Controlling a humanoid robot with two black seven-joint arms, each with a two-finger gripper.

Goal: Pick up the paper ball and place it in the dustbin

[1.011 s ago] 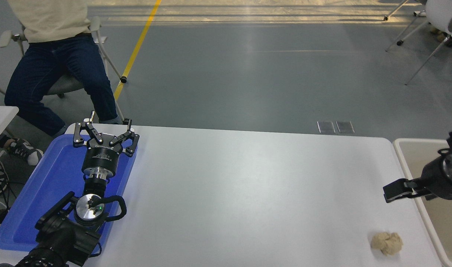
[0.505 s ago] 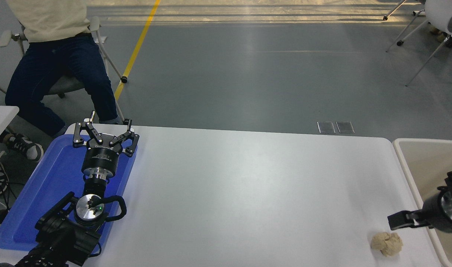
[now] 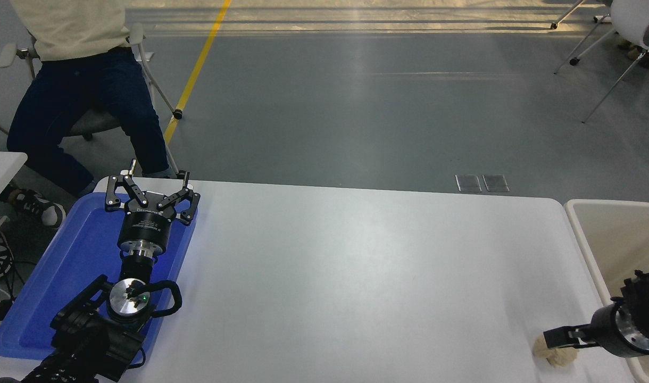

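Covering paper ball | right pincer overlaps it | opening unclear

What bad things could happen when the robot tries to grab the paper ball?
1. The paper ball lies near the table's front right corner, so a nudge from the right gripper, now right over it, might roll it off.
2. The ball is lumpy and partly hidden under the gripper, so the grip could catch only a loose edge and slip.
3. Carrying it to the dustbin, the arm could bump the rim, which sits close beside it.
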